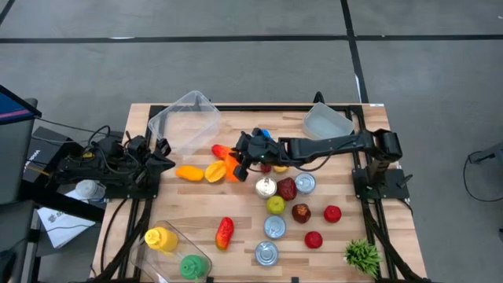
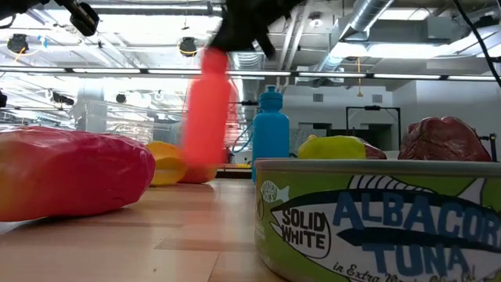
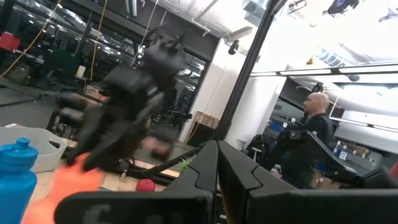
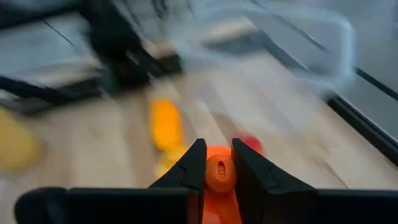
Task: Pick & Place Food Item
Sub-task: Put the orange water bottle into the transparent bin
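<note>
High view: seen a pale planked wooden surface (image 1: 196, 220) strewn with glossy plastic food. Right end effector (image 1: 238, 161) reached out to mid-surface, clamped narrowly on an orange bottle (image 1: 232, 168). Just beside it, a red pepper piece (image 1: 219, 151), a lobed yellow-orange half pepper (image 1: 214, 172) and a smooth orange oblong piece (image 1: 189, 172). Nearby, round metal cans (image 1: 274, 227), dark red fruit (image 1: 287, 189), a green apple (image 1: 275, 206). At the far edge, two clear plastic tubs (image 1: 185, 122). Left end effector (image 1: 163, 161) parked at the left edge, shut and empty.

Low view: orange bottle (image 2: 207, 106) hung upright, blurred, under the dark right end effector (image 2: 246, 27), apart from the wood. Behind it, a blue ribbed bottle (image 2: 271, 125). Close up, a tuna can (image 2: 376, 223) with a green label and a glossy red-yellow piece (image 2: 70, 180).

Left wrist view: own dark fingers (image 3: 217, 180) pressed together; beyond them, the blurred right arm (image 3: 124, 99) above the orange bottle (image 3: 62, 193); a person (image 3: 311, 140) stood in the room.

Right wrist view: round orange cap and neck of the bottle (image 4: 217, 177) pinched between the two dark fingers (image 4: 189, 171); blurred wood and a yellow-orange piece (image 4: 166, 124) beyond.
</note>
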Controlling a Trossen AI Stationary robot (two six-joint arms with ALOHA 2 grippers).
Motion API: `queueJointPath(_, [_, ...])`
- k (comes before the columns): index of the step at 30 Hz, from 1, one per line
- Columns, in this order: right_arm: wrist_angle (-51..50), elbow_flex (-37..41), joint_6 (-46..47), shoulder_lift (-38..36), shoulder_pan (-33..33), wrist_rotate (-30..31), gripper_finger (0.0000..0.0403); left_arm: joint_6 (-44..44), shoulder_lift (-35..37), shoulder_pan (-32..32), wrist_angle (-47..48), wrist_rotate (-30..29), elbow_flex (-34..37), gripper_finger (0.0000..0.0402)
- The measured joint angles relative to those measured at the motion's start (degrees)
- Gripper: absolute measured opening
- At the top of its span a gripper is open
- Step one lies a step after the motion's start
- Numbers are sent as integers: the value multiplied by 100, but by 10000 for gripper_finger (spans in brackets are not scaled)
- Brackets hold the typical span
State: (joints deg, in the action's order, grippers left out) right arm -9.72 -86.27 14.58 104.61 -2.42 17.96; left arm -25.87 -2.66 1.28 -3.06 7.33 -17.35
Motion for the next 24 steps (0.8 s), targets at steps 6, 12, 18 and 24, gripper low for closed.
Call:
queueJointPath(6, [344,-798,-44,228,-439,-180,47,4,0,0,2,-2,-1,0])
queueJointPath(12, [603,-1472,-91,541,-845,-166,47,7,-14,-2,-79,-1,-3,0])
queueJointPath(18, [658,-2761,-157,1501,-1174,-517,47,7,-7,-2,-109,-2,-8,0])
queueJointPath(24, [-183,-4523,-460,2321,-1491,-586,47,2,-7,-2,-141,-2,-8,0])
